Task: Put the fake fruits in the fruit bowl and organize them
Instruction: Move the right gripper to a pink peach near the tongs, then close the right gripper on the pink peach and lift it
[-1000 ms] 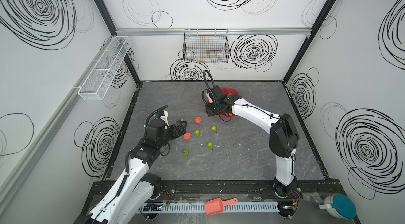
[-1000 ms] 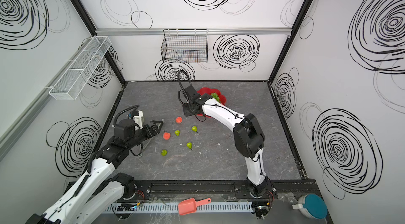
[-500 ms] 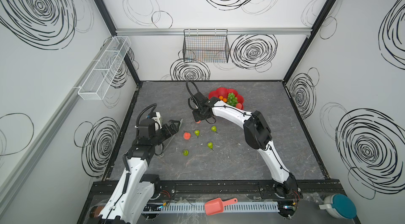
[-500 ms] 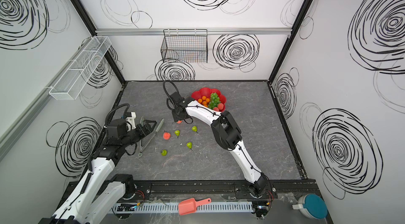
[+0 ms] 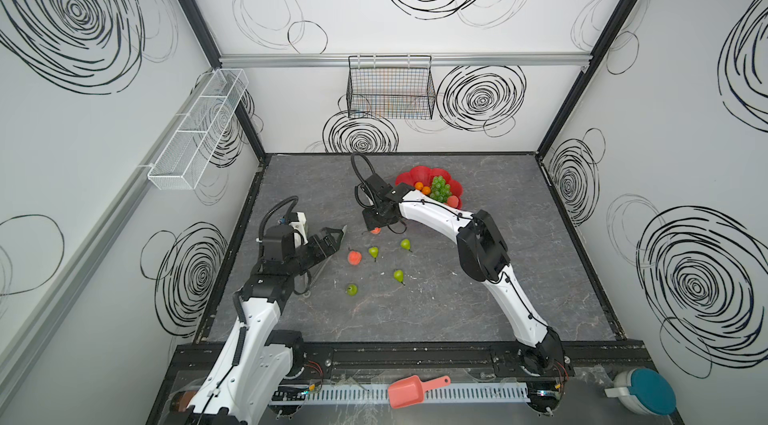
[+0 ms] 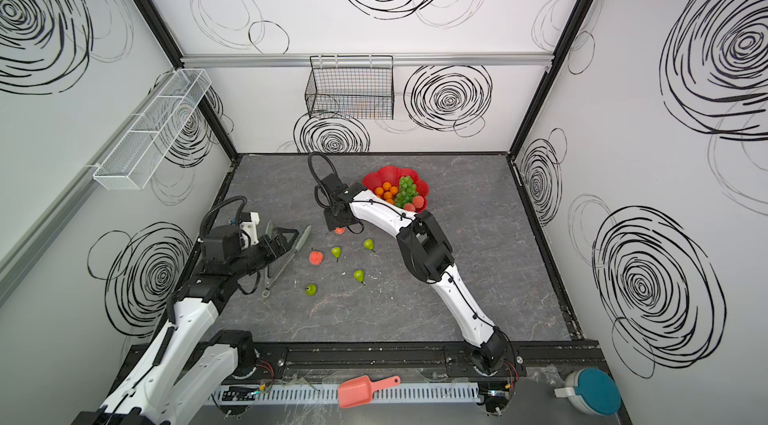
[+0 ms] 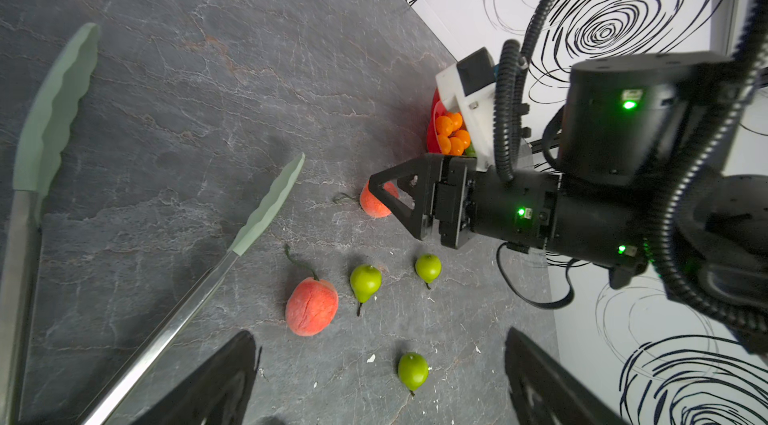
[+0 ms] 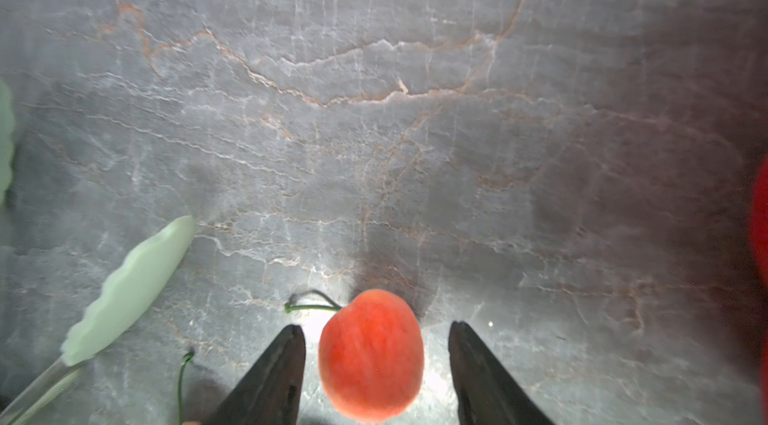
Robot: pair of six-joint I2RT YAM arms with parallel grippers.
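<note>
Right gripper (image 8: 376, 325): jaws apart, straddling a peach (image 8: 371, 354) on the table (image 8: 374, 111), with a gap on each side; not gripped.
Left gripper (image 7: 379, 333): spread wide, empty; tongs (image 7: 266, 202) lie beside it.
Bowl (image 6: 384, 173): upper centre in both top views, holds oranges (image 6: 387, 190) and grapes (image 6: 406, 191).
Loose peach (image 6: 316, 257) and four pears (image 6: 358, 276): on the table, mid-frame.

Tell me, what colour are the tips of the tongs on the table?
The tong tips are pale mint green; the left wrist view shows them best.
</note>
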